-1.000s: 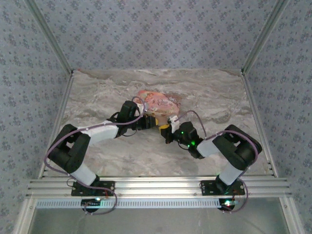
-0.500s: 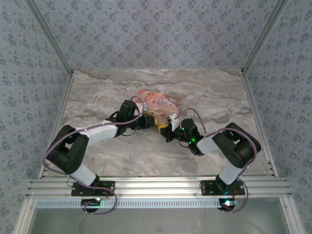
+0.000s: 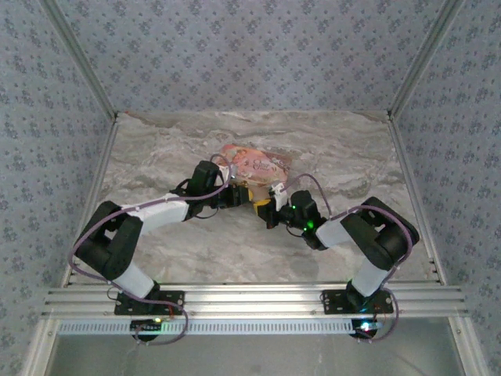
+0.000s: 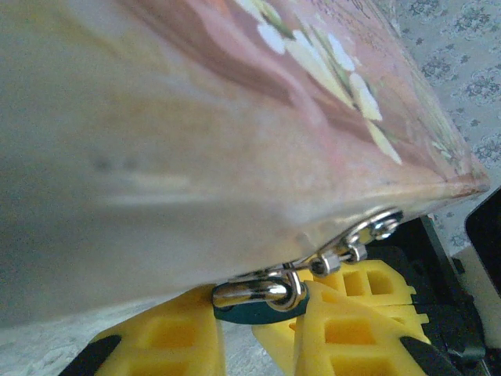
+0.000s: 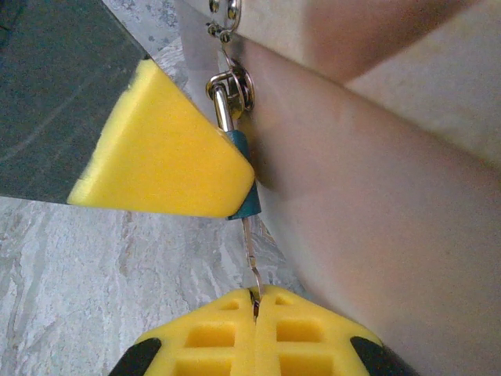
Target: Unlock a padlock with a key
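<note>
Left claw (image 4: 262, 321) is pressed in on the padlock (image 4: 258, 294). Its two yellow pads (image 4: 168, 337) bracket the small teal-looking body from either side, and the silver shackle curves just above them. In the right wrist view one of those pads sits against the same teal body.

A thin metal key (image 5: 250, 251) runs down from that body into the right claw (image 5: 255, 301). The right claw's yellow fingertips are squeezed tight together on the key's lower end, with no gap between them. How far the key sits inside the lock cannot be told.

A small silver clip (image 4: 356, 243) joins the shackle and is the latch on the front of the pink box (image 4: 235, 117). The box's plain front side lies right beside both claws, close enough that it is blurred in the wrist views.

From above, the two claws meet tip to tip at the near edge of the box, around the middle of the marbled table (image 3: 196, 251). The arms bend inward from their bases on the near rail, and a green light glows on the right wrist.
</note>
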